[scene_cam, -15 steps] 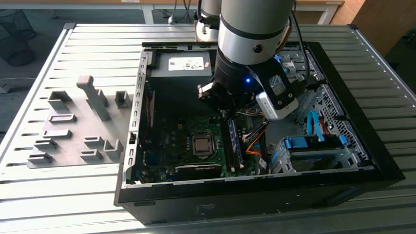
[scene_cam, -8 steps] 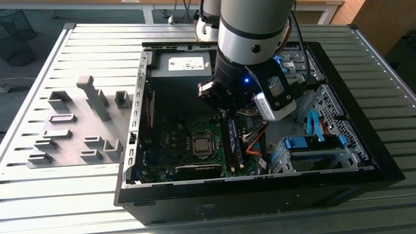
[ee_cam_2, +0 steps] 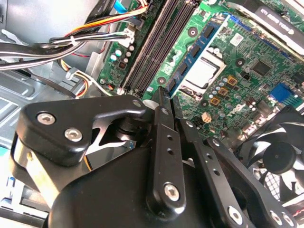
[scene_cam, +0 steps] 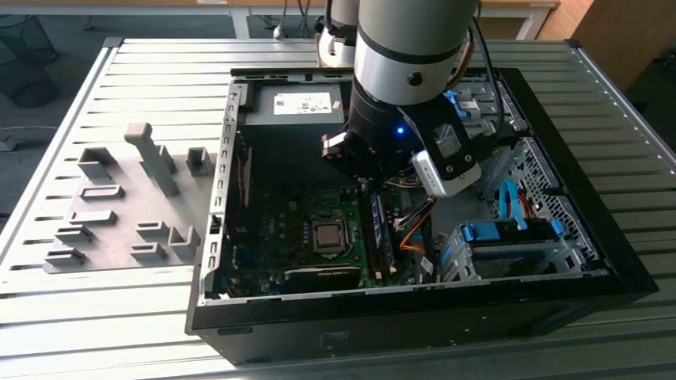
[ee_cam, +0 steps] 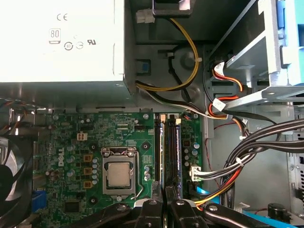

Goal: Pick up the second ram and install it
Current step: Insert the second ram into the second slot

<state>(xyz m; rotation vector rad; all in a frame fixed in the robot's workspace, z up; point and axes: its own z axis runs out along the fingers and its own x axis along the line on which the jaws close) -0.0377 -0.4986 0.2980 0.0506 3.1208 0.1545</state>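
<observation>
From beside the bench, the arm's black two-finger gripper (ee_cam_2: 168, 97) hangs low inside the open black computer case (scene_cam: 401, 317), right over the green motherboard (ee_cam: 71, 137). Its fingers are pinched close together. The second ram (ee_cam_2: 199, 52), a long, thin blue circuit-board stick with black chips, stands on edge between them, clamped near one end as far as I can see. The stick runs along the row of long black memory slots (ee_cam: 158, 152), on the side of the square silver processor socket (ee_cam: 118, 173). Whether its lower edge already sits in a slot I cannot tell.

The grip is what worries me. With the hold so near one end, a push down could tip the stick and leave the far end riding high. If it were forced while skewed or off its slot, the board or the slot could take the strain. A thin card could also slide between the fingers under load. The bundle of orange, yellow and black wires (ee_cam_2: 99, 26) lies close to the slots, where the finger linkage might catch it.
</observation>
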